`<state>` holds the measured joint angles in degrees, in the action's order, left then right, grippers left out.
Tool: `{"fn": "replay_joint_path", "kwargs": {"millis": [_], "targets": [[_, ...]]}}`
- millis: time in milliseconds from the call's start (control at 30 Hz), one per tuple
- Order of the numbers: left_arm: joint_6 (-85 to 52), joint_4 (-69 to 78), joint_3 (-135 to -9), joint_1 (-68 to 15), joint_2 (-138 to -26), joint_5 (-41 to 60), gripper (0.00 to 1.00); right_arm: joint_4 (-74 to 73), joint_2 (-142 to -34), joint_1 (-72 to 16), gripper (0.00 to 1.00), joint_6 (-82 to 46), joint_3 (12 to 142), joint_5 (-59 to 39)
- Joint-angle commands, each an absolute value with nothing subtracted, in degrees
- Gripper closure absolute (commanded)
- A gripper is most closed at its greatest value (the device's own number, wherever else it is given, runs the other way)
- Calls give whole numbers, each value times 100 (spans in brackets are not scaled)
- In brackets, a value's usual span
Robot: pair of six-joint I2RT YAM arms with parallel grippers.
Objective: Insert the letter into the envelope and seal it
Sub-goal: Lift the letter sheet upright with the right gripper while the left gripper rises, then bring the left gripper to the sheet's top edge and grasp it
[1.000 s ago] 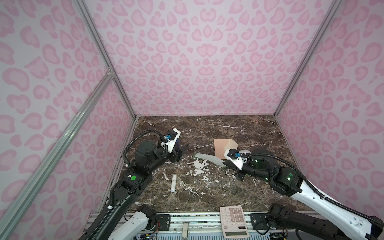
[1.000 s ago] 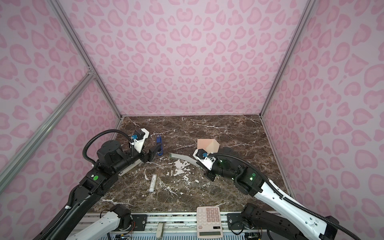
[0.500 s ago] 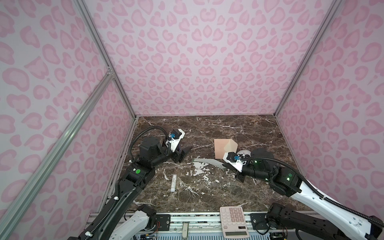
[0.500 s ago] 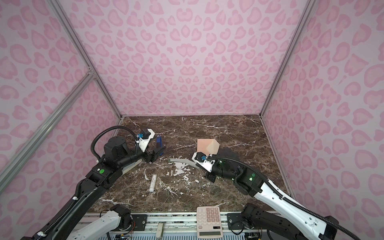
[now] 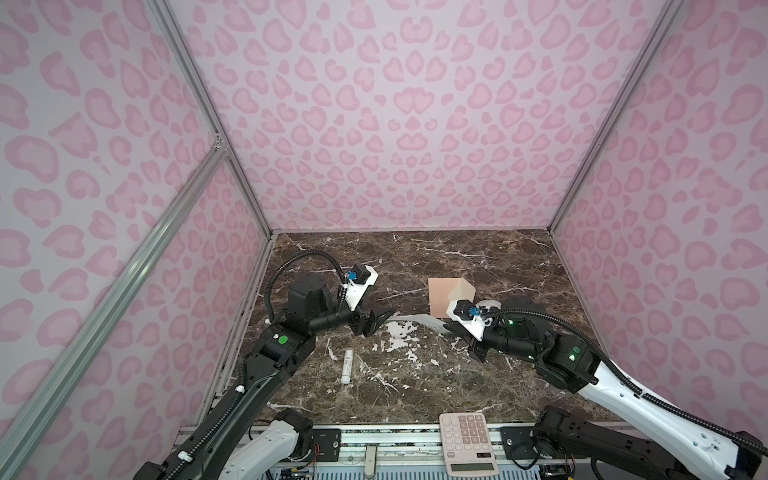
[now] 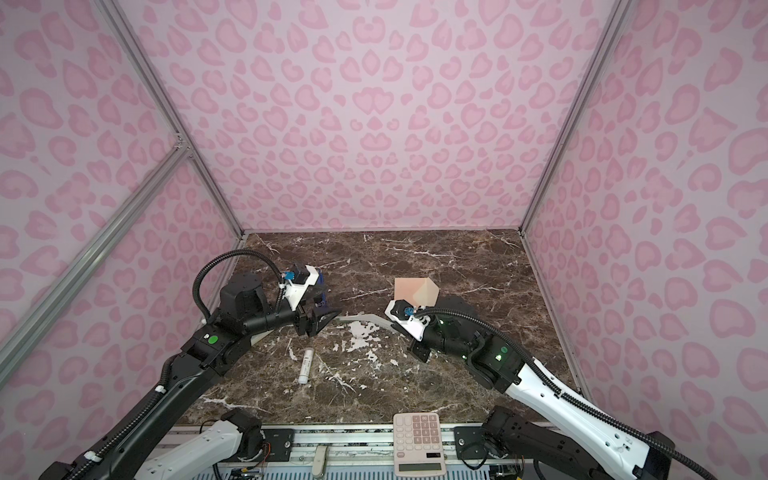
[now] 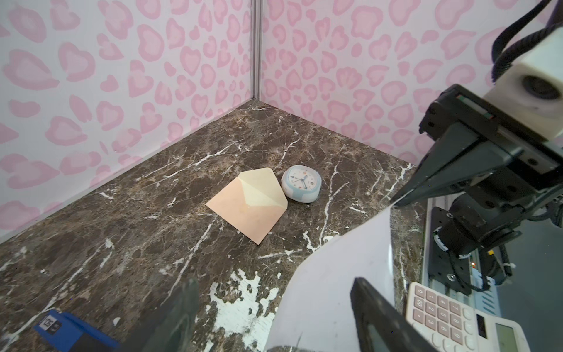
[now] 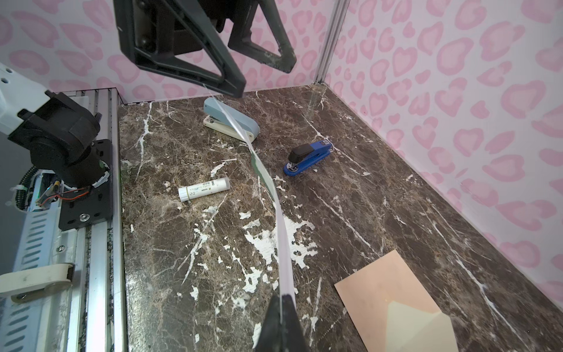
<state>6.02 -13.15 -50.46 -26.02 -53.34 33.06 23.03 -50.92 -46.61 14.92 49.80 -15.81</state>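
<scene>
Starting nearest, the calculator (image 5: 467, 440) lies at the front edge and has no part in the task. Further in, the letter (image 8: 283, 231) hangs in the air between both hands and is not yet inside anything. The right hand (image 8: 281, 307) is closed tight on one end. The left hand (image 8: 262, 76) stands wide open; the other end lies between its fingers and touches one. Behind, the envelope (image 7: 243, 210) lies flat on the table (image 7: 122, 243) with its flap open. Inserting and sealing are both left.

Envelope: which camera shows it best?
Left wrist: the whole envelope lies unobstructed, flap open. Right wrist crops it at the frame edge; in both top views the right arm hides its near corner.
</scene>
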Motion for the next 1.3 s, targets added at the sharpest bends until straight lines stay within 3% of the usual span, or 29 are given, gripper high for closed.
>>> {"fn": "replay_joint_path", "kwargs": {"millis": [0,633,900,1267], "targets": [[502,-1204,-5003,-2654,-5311,3602,19,1982,-5131,-4650,100,1375,4945,-1646],[277,-893,-4756,-3049,-5352,3875,17,1692,-5365,-4615,100,1249,4998,-1828],[182,-902,-4817,-3106,-5339,3867,21,1729,-5399,-4614,100,1317,5016,-1763],[853,-1296,-5040,-3008,-4425,1216,17,2278,-5139,-4606,100,1737,5052,-1476]]}}
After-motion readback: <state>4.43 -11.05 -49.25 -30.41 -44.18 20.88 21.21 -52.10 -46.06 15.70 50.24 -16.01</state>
